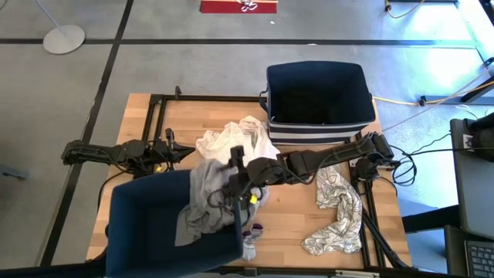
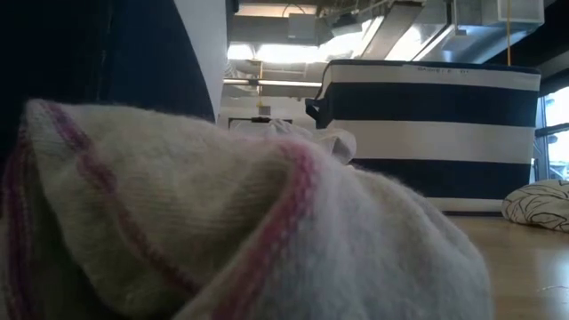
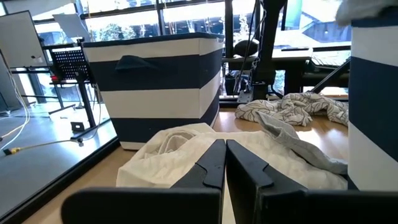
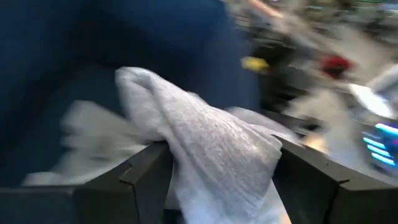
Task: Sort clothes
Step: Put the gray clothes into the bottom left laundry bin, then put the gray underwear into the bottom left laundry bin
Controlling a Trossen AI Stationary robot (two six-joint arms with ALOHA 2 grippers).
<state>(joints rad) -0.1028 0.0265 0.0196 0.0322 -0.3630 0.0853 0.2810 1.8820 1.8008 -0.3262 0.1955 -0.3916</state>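
A heather grey garment drapes over the right rim of the navy bin at the table's near left. My right gripper hovers over that rim, open wide, with the grey cloth bunched between its fingers. A white garment lies crumpled mid-table. A white garment with a dark squiggly print lies at the near right. My left gripper waits shut at the table's left side, pointing level toward the white garment. My right gripper has a bunched fold of the grey garment between its wide-apart fingers, coming at it from the table's right and slanting down. The cloth lies against the inner sides of both fingers. I cannot tell whether they pinch it.
A second navy bin with white stripes stands at the far right of the table. A small cream cloth with pink stripes lies by the near edge, filling the front of the low view. Bare wood shows between the garments.
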